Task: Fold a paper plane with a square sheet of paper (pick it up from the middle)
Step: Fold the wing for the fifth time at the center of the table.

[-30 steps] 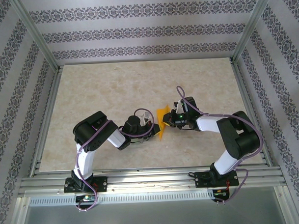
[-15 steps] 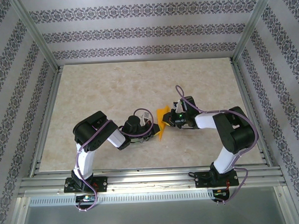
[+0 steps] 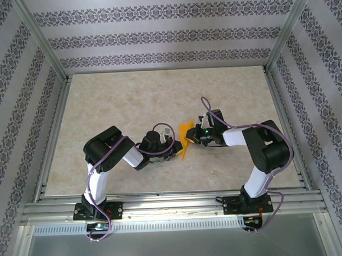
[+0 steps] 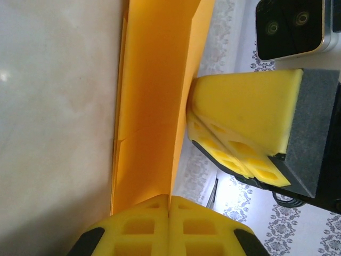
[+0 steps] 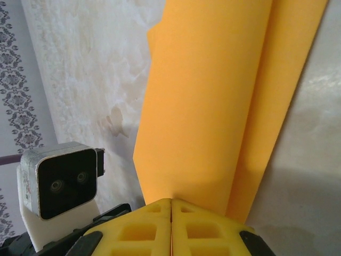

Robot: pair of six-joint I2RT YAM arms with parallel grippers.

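Observation:
The orange paper (image 3: 186, 137) is folded into a narrow upright piece held between both grippers at the table's middle. My left gripper (image 3: 177, 148) is shut on its lower edge; in the left wrist view the paper (image 4: 154, 101) rises from the closed yellow pads (image 4: 144, 226). My right gripper (image 3: 192, 138) is shut on the paper from the right; in the right wrist view the folded layers (image 5: 213, 106) run up out of its closed pads (image 5: 138, 229). The right gripper's yellow fingers (image 4: 245, 133) press against the paper's side in the left wrist view.
The beige marble tabletop (image 3: 131, 101) lies open all around the two grippers. Aluminium rails (image 3: 174, 206) frame the table at the near edge and sides. Patterned walls enclose the back and both sides.
The right arm's elbow has drawn slightly left toward the centre. The paper and both grippers stay almost in the same place.

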